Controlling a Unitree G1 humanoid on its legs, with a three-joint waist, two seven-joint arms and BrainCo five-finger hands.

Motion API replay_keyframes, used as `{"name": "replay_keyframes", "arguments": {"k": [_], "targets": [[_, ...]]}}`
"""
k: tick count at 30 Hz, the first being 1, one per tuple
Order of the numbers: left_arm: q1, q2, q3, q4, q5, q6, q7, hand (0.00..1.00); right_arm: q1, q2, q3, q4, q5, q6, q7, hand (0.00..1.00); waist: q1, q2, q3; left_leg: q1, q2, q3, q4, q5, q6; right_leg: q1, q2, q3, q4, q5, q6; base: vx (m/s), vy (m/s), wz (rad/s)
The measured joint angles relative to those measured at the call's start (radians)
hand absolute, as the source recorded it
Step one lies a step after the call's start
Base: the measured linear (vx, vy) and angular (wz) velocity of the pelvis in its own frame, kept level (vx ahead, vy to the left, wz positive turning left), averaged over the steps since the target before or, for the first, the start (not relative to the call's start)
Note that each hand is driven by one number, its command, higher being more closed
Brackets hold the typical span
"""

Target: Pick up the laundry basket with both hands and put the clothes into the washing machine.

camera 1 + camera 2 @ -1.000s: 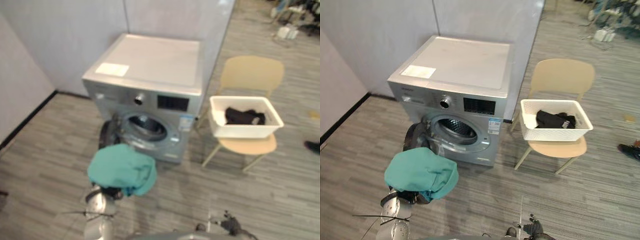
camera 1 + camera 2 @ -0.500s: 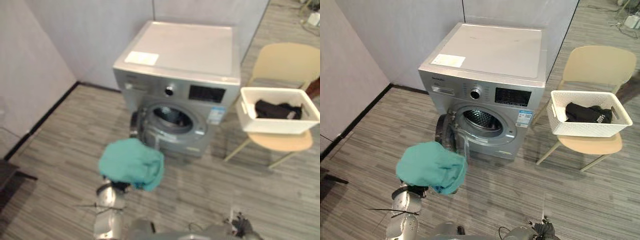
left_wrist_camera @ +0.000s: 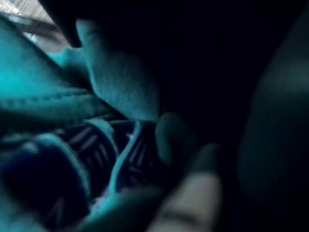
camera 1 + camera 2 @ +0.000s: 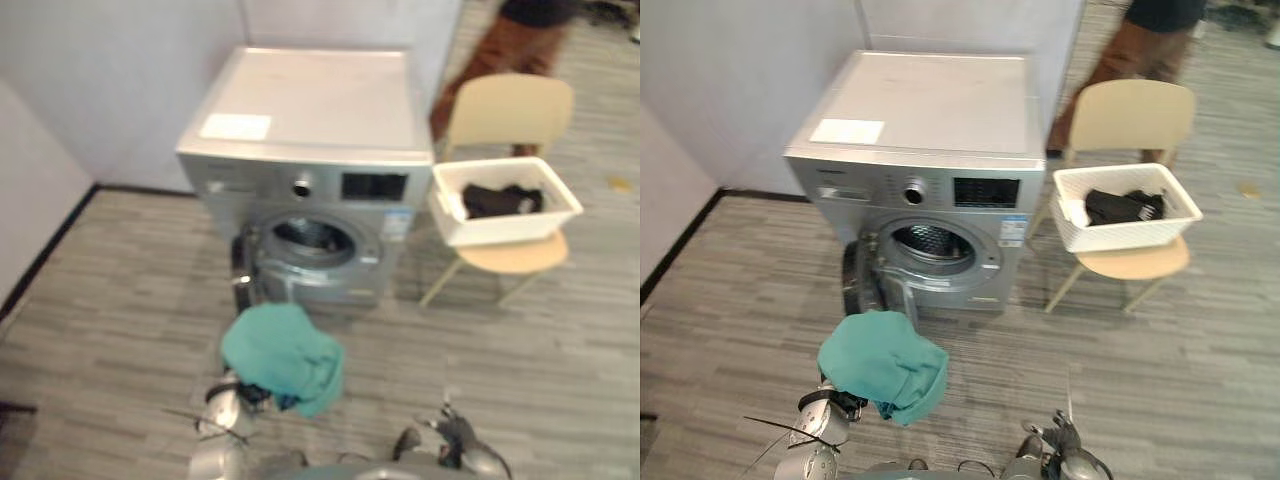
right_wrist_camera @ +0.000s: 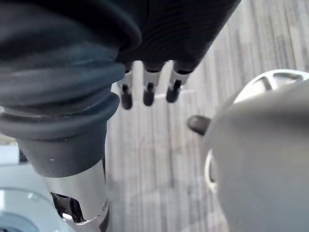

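One teal garment (image 4: 283,357) is out of the laundry basket (image 4: 500,231), draped over your left hand (image 4: 844,402) just short of the washing machine (image 4: 310,140), whose door (image 4: 243,278) stands open. Dark clothes (image 4: 495,200) lie in the basket on the chair (image 4: 510,110), so most of the job is left. In the left wrist view the cloth seems bunched close; that hand is clenched on it. In the right wrist view your right hand (image 5: 147,92) hangs slack and empty.
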Motion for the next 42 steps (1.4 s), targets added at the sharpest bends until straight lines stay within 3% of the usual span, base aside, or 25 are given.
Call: {"name": "replay_keyframes", "arguments": {"k": [3, 4, 6, 7, 8, 9, 11, 12, 14, 16, 17, 18, 19, 23, 24, 25, 27, 28, 30, 33, 34, 37, 40, 41, 42], "targets": [[-0.037, 0.01, -0.07, 0.044, 0.0, 0.006, -0.015, 1.0, 0.019, 0.003, 0.001, -0.001, 0.0, -0.001, 0.003, 0.0, -0.03, 0.002, 0.0, -0.021, 0.056, -0.028, 0.077, -0.04, -0.026, 0.01, 0.032, -0.02, 0.024, -0.045, -0.016, 0.05, -0.139, 0.03], [-0.038, 0.008, -0.089, 0.044, 0.0, 0.006, -0.025, 1.0, 0.037, 0.001, 0.0, 0.0, 0.001, -0.001, 0.003, 0.0, -0.038, 0.014, -0.003, -0.065, 0.108, -0.054, 0.161, -0.093, -0.032, 0.009, 0.059, -0.033, 0.055, -0.081, -0.014, -0.02, -0.132, 0.09], [-0.027, 0.0, -0.1, 0.054, -0.001, 0.01, -0.031, 1.0, 0.048, -0.003, -0.001, -0.004, 0.019, -0.002, 0.0, 0.0, -0.038, 0.038, -0.006, -0.074, 0.166, -0.057, 0.226, -0.138, -0.018, 0.017, 0.1, -0.026, 0.079, -0.122, -0.017, 0.06, -0.142, 0.01], [-0.033, 0.011, -0.103, 0.084, -0.002, 0.02, -0.031, 1.0, 0.05, -0.012, 0.003, -0.005, 0.028, -0.003, 0.0, 0.0, -0.038, 0.033, -0.011, -0.078, 0.193, -0.066, 0.307, -0.143, 0.006, 0.043, 0.118, -0.03, 0.07, -0.144, -0.024, 0.16, -0.159, 0.01], [-0.038, 0.01, -0.103, 0.109, -0.007, 0.029, -0.03, 1.0, 0.05, -0.016, 0.005, 0.006, 0.03, -0.004, 0.0, 0.0, -0.038, 0.039, -0.007, -0.121, 0.225, -0.084, 0.426, -0.11, 0.057, 0.066, 0.132, -0.029, 0.065, -0.155, -0.027, 0.13, -0.146, 0.0], [-0.036, 0.004, -0.104, 0.115, -0.009, 0.033, -0.029, 1.0, 0.052, -0.016, 0.004, 0.012, 0.032, -0.005, 0.0, 0.0, -0.038, 0.039, -0.006, -0.141, 0.232, -0.102, 0.47, -0.085, 0.08, 0.077, 0.139, -0.027, 0.06, -0.156, -0.03, 0.14, -0.206, -0.11], [-0.04, 0.006, -0.103, 0.128, -0.009, 0.036, -0.027, 1.0, 0.052, -0.021, -0.002, 0.02, 0.033, -0.005, -0.002, 0.0, -0.038, 0.038, -0.006, -0.168, 0.259, -0.133, 0.57, 0.005, 0.036, 0.138, 0.154, -0.024, 0.012, -0.149, -0.042, 0.16, -0.172, -0.09], [-0.047, 0.014, -0.103, 0.13, -0.008, 0.036, -0.027, 1.0, 0.051, -0.02, 0.0, 0.026, 0.03, -0.005, -0.001, 0.0, -0.036, 0.026, -0.002, -0.178, 0.267, -0.132, 0.589, -0.002, 0.034, 0.145, 0.151, -0.021, 0.001, -0.148, -0.046, 0.17, -0.089, -0.1], [-0.087, 0.005, -0.108, 0.141, -0.009, 0.036, -0.027, 1.0, 0.044, -0.024, -0.001, 0.046, 0.03, 0.001, -0.002, 0.0, -0.02, 0.027, -0.003, -0.208, 0.26, -0.112, 0.583, -0.051, 0.007, 0.151, 0.137, -0.011, -0.017, -0.142, -0.05, 0.18, -0.022, -0.14], [-0.129, 0.002, -0.11, 0.16, -0.009, 0.036, -0.026, 1.0, 0.035, -0.023, -0.001, 0.058, 0.029, 0.003, -0.002, 0.0, -0.023, 0.011, 0.007, -0.242, 0.226, -0.115, 0.498, -0.06, -0.003, 0.162, 0.107, -0.018, -0.03, -0.136, -0.041, 0.14, 0.045, 0.08], [-0.15, -0.001, -0.119, 0.165, -0.009, 0.037, -0.026, 1.0, 0.03, -0.022, -0.002, 0.065, 0.029, 0.004, -0.002, 0.0, -0.024, -0.002, 0.015, -0.264, 0.184, -0.117, 0.41, -0.056, -0.011, 0.174, 0.08, -0.029, -0.041, -0.131, -0.032, 0.12, 0.113, 0.23], [-0.163, -0.007, -0.131, 0.167, -0.009, 0.037, -0.027, 1.0, 0.032, -0.023, -0.012, 0.069, 0.029, 0.004, -0.002, 0.0, -0.022, -0.004, 0.017, -0.277, 0.143, -0.116, 0.296, -0.024, -0.042, 0.184, 0.062, -0.034, -0.048, -0.124, -0.019, 0.15, 0.201, 0.2], [-0.163, -0.012, -0.132, 0.17, -0.009, 0.036, -0.027, 1.0, 0.037, -0.025, -0.013, 0.07, 0.029, 0.005, -0.003, 0.0, -0.022, 0.002, 0.013, -0.275, 0.125, -0.117, 0.232, 0.009, -0.047, 0.188, 0.06, -0.034, -0.055, -0.121, -0.007, 0.1, 0.158, 0.07], [-0.163, -0.016, -0.132, 0.172, -0.009, 0.035, -0.027, 1.0, 0.04, -0.027, -0.013, 0.069, 0.029, 0.004, -0.003, 0.0, -0.021, 0.007, 0.011, -0.274, 0.118, -0.117, 0.198, 0.037, -0.042, 0.19, 0.062, -0.033, -0.059, -0.12, -0.002, 0.01, 0.024, -0.05], [-0.173, 0.038, -0.135, 0.239, -0.039, 0.043, -0.021, 1.0, 0.019, 0.02, 0.04, 0.059, -0.008, 0.003, 0.002, 0.0, -0.013, -0.031, 0.016, -0.255, 0.054, -0.129, 0.143, 0.084, 0.022, 0.201, 0.02, 0.008, -0.048, -0.151, 0.056, 0.26, 0.382, -0.01], [-0.178, 0.055, -0.135, 0.239, -0.044, 0.044, -0.016, 1.0, 0.009, 0.044, 0.042, 0.059, -0.011, 0.004, 0.002, 0.0, -0.019, -0.057, 0.011, -0.261, 0.035, -0.129, 0.136, 0.088, 0.023, 0.163, -0.008, 0.011, 0.028, -0.177, 0.045, 0.3, 0.425, 0.15], [-0.182, 0.074, -0.134, 0.239, -0.052, 0.044, -0.007, 1.0, -0.006, 0.047, 0.057, 0.039, -0.019, 0.002, 0.002, 0.0, -0.007, -0.047, 0.019, -0.253, 0.012, -0.126, 0.113, 0.109, 0.041, 0.149, -0.032, 0.033, 0.064, -0.181, 0.044, 0.2, 0.247, 0.23], [-0.181, 0.08, -0.134, 0.239, -0.053, 0.045, -0.006, 1.0, -0.018, 0.049, 0.057, 0.039, -0.019, 0.001, 0.002, 0.0, 0.001, -0.056, 0.017, -0.236, 0.011, -0.125, 0.098, 0.11, 0.041, 0.146, -0.041, 0.034, 0.077, -0.179, 0.048, 0.02, -0.015, -0.31], [-0.173, 0.084, -0.132, 0.24, -0.058, 0.046, -0.004, 1.0, -0.053, 0.045, 0.072, 0.039, -0.018, 0.001, 0.002, 0.0, 0.009, -0.018, 0.034, -0.184, 0.023, -0.12, 0.039, 0.108, 0.036, 0.076, -0.077, 0.041, 0.228, -0.193, 0.072, -0.04, -0.035, -0.42], [-0.173, 0.084, -0.132, 0.24, -0.058, 0.046, -0.004, 1.0, -0.053, 0.045, 0.072, 0.039, -0.018, 0.001, 0.002, 0.0, 0.009, -0.018, 0.034, -0.184, 0.023, -0.12, 0.039, 0.108, 0.036, 0.076, -0.077, 0.041, 0.228, -0.193, 0.072, -0.01, -0.002, 0.12], [-0.14, 0.064, -0.154, 0.263, -0.076, 0.044, -0.003, 1.0, -0.027, 0.034, 0.129, 0.013, -0.018, 0.004, 0.004, 0.0, -0.013, -0.019, 0.006, -0.135, -0.001, -0.15, -0.023, 0.148, -0.018, 0.061, -0.067, 0.114, 0.149, -0.214, 0.082, 0.05, -0.192, 0.47], [-0.129, 0.041, -0.175, 0.285, -0.075, 0.048, -0.004, 1.0, -0.033, 0.02, 0.14, 0.015, -0.018, 0.004, 0.004, 0.0, 0.001, 0.0, -0.005, -0.128, 0.026, -0.152, -0.064, 0.186, -0.041, 0.064, -0.029, 0.106, 0.118, -0.201, 0.072, 0.1, -0.202, 0.08], [-0.181, 0.031, -0.165, 0.375, -0.077, 0.047, -0.006, 1.0, -0.024, 0.025, 0.159, 0.015, -0.018, 0.005, 0.004, 0.0, -0.011, -0.009, -0.004, -0.142, 0.087, -0.19, -0.074, 0.209, -0.054, 0.128, 0.061, 0.052, 0.013, -0.175, 0.041, 0.13, -0.175, 0.21], [-0.2, 0.03, -0.156, 0.402, -0.08, 0.047, -0.001, 1.0, -0.021, 0.033, 0.167, 0.014, -0.017, 0.004, 0.003, 0.0, -0.018, -0.019, -0.004, -0.161, 0.101, -0.206, -0.059, 0.207, -0.058, 0.134, 0.081, 0.036, -0.009, -0.17, 0.034, 0.12, -0.248, 0.46], [-0.244, 0.033, -0.111, 0.461, -0.099, 0.046, 0.024, 1.0, -0.025, 0.053, 0.205, 0.014, -0.009, 0.003, 0.003, 0.0, -0.018, -0.047, 0.0, -0.201, 0.129, -0.226, -0.045, 0.212, -0.078, 0.125, 0.12, 0.022, -0.031, -0.166, 0.02, 0.05, -0.155, 0.18]]}}
